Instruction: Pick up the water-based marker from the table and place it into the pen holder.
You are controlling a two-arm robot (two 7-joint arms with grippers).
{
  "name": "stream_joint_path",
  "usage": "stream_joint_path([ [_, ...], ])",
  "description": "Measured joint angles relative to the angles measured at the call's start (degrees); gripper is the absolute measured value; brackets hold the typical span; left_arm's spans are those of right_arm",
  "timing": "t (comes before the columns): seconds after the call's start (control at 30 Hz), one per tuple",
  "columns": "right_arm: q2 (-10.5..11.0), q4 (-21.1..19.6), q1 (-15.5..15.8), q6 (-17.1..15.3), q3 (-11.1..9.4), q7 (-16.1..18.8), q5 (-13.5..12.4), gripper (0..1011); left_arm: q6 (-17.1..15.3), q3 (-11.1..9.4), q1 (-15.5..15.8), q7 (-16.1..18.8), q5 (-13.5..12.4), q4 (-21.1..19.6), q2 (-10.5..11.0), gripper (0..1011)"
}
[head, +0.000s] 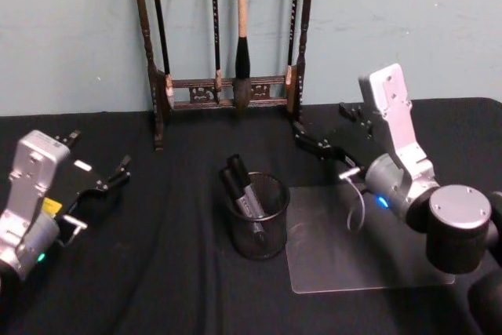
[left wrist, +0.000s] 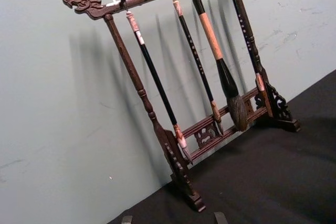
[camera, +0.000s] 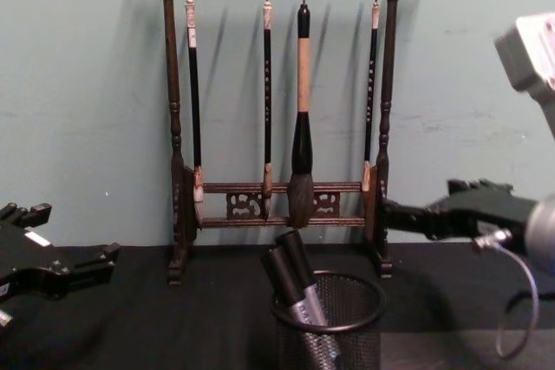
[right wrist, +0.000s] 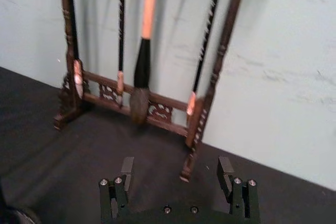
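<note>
Markers (head: pixel 245 192) already stand in the pen holder (head: pixel 259 229) — two dark barrels leaning toward the robot's left inside the black mesh cup, so the placing looks done. The right gripper (head: pixel 320 145) hangs raised with its fingers spread and empty, the cup below it and off to its left, the wooden brush rack (head: pixel 227 92) just beyond its fingertips. That closeness is the main risk, in my judgement: a careless retreat could clip the rack's near post or swing the hanging brushes (camera: pixel 302 119). A low sweep back over the table (head: pixel 157 272) could also catch the leaning marker tops and tip the light cup. The left gripper (head: pixel 98 187) sits parked far to the cup's other side, fingers apart, holding nothing.
</note>
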State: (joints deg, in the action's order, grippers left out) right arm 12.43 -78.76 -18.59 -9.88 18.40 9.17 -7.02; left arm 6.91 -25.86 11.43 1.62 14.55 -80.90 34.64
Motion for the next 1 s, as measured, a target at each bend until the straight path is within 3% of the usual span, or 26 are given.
stream_joint_path([
  [0.27,-0.2,2.5,1.1,1.4,-1.8,0.5,0.3,1002,0.0,0.0,0.0,0.0,0.0,0.0,0.0,1009],
  [0.7,-1.6,3.8,1.2,0.7,-3.5,1.6,1.1,1003,0.0,0.0,0.0,0.0,0.0,0.0,0.0,1009],
  [1.0,-1.5,3.8,1.2,0.7,-3.3,1.5,1.1,1002,0.0,0.0,0.0,0.0,0.0,0.0,0.0,1009],
])
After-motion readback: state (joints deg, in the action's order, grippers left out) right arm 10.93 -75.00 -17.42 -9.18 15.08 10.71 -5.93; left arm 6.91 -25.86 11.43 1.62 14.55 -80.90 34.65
